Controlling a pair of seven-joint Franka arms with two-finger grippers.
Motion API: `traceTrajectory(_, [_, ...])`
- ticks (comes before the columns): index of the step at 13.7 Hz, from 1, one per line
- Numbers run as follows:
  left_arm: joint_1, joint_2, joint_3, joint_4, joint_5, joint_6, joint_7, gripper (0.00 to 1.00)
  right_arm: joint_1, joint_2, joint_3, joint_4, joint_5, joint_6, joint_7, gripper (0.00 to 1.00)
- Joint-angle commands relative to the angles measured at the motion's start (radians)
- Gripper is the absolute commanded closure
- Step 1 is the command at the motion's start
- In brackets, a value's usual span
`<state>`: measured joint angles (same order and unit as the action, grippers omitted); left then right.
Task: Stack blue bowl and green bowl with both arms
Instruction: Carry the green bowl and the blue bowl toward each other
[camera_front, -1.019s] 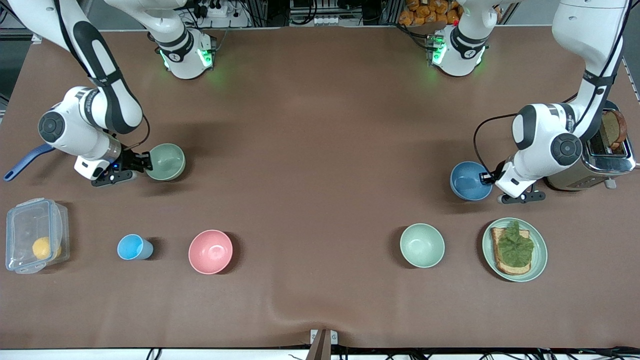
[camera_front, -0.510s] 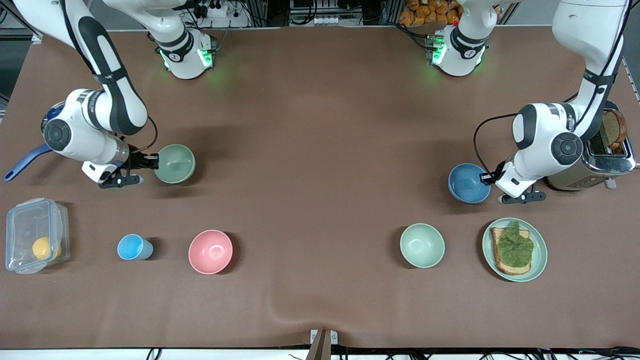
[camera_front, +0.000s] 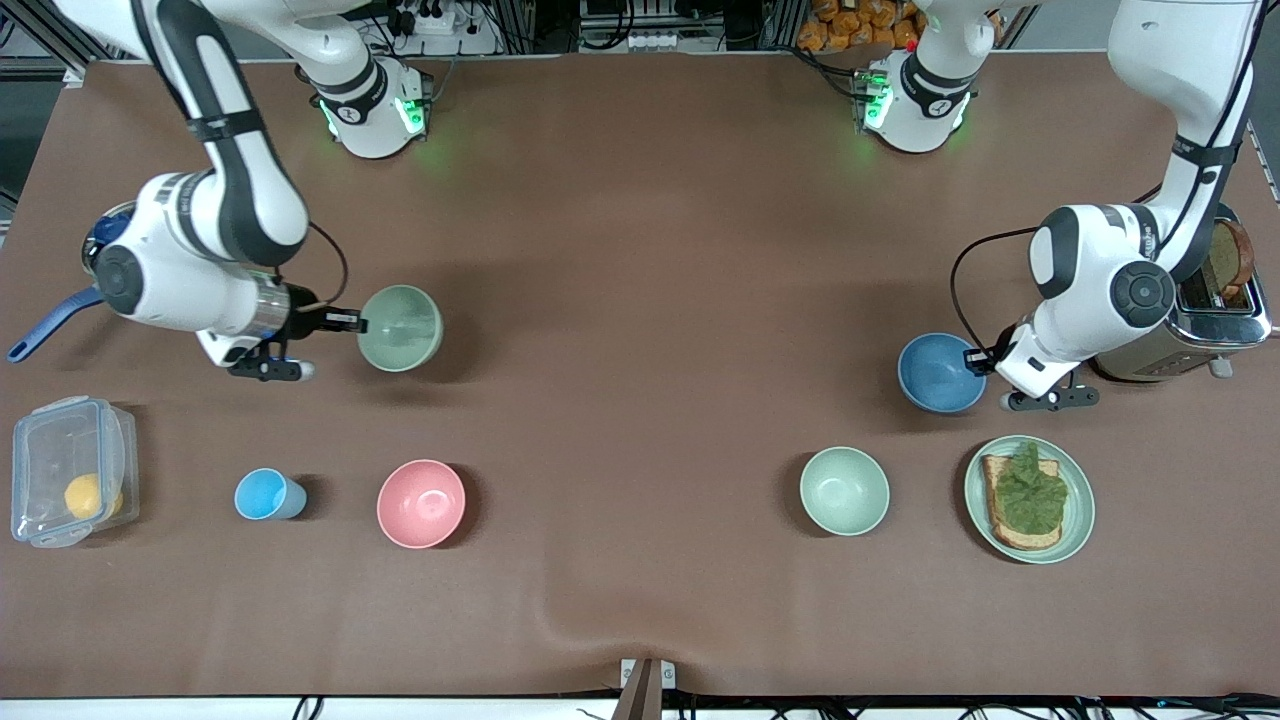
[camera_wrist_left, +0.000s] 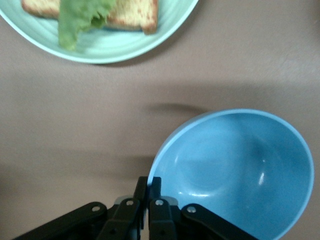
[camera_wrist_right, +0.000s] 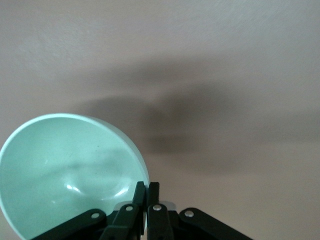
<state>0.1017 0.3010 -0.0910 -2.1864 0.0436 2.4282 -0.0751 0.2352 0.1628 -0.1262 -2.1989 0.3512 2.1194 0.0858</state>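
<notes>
Bowls number four on the bench (camera_front: 640, 200), plus one cup and one plate: nearest lie the pink bowl (camera_front: 421, 503) and a spare pale green bowl (camera_front: 844, 490), with the light-blue cup (camera_front: 268, 494) and the toast plate (camera_front: 1029, 498) in the same row. Farther up, the left gripper (camera_front: 985, 357) is clenched on the blue bowl's (camera_front: 938, 372) rim near the toaster (camera_front: 1205, 310), and the right gripper (camera_front: 352, 321) pinches the green bowl's (camera_front: 400, 327) rim, lifted over the right arm's end. Each grip holds only a thin rim, so I fear a bowl may tilt or slip out during carrying.
</notes>
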Motion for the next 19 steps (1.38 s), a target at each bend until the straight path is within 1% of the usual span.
traceTrajectory(1, [0.0, -0.057, -0.003, 0.016, -0.007, -0.014, 0.043, 1.0, 0.184, -0.006, -0.006, -0.009, 0.022, 0.092, 0.26, 1.0])
traceTrajectory(2, [0.0, -0.063, -0.003, 0.036, -0.007, -0.038, 0.054, 1.0, 0.243, 0.006, -0.006, -0.007, 0.022, 0.15, 0.369, 1.0])
traceTrajectory(4, [0.001, -0.074, -0.004, 0.106, -0.01, -0.131, 0.058, 1.0, 0.347, 0.032, -0.006, -0.007, 0.031, 0.246, 0.501, 1.0])
traceTrajectory(5, [0.001, -0.079, -0.009, 0.152, -0.011, -0.19, 0.058, 1.0, 0.401, 0.038, -0.006, 0.001, 0.066, 0.276, 0.573, 1.0])
traceTrajectory(7, [0.003, -0.082, -0.035, 0.229, -0.022, -0.291, 0.057, 1.0, 0.501, 0.069, -0.007, 0.048, 0.13, 0.298, 0.675, 1.0])
traceTrajectory(8, [0.003, -0.082, -0.053, 0.27, -0.024, -0.342, 0.049, 1.0, 0.538, 0.087, -0.007, 0.074, 0.132, 0.304, 0.728, 1.0])
traceTrajectory(10, [0.001, -0.08, -0.088, 0.327, -0.025, -0.409, 0.043, 1.0, 0.626, 0.135, -0.007, 0.117, 0.13, 0.362, 0.863, 1.0])
traceTrajectory(12, [0.0, -0.079, -0.116, 0.338, -0.063, -0.42, 0.026, 1.0, 0.683, 0.182, -0.009, 0.142, 0.13, 0.396, 0.917, 1.0])
traceTrajectory(14, [0.0, -0.074, -0.134, 0.336, -0.115, -0.42, 0.0, 1.0, 0.716, 0.227, -0.009, 0.14, 0.129, 0.467, 0.963, 1.0])
traceTrajectory(16, [-0.005, -0.063, -0.148, 0.338, -0.187, -0.414, -0.009, 1.0, 0.745, 0.254, -0.012, 0.142, 0.127, 0.482, 0.977, 1.0])
traceTrajectory(18, [-0.026, -0.054, -0.148, 0.339, -0.209, -0.397, -0.028, 1.0, 0.745, 0.257, -0.012, 0.142, 0.124, 0.482, 0.979, 1.0])
traceTrajectory(19, [-0.042, -0.051, -0.148, 0.34, -0.211, -0.381, -0.049, 1.0, 0.745, 0.259, -0.012, 0.142, 0.124, 0.481, 0.979, 0.59])
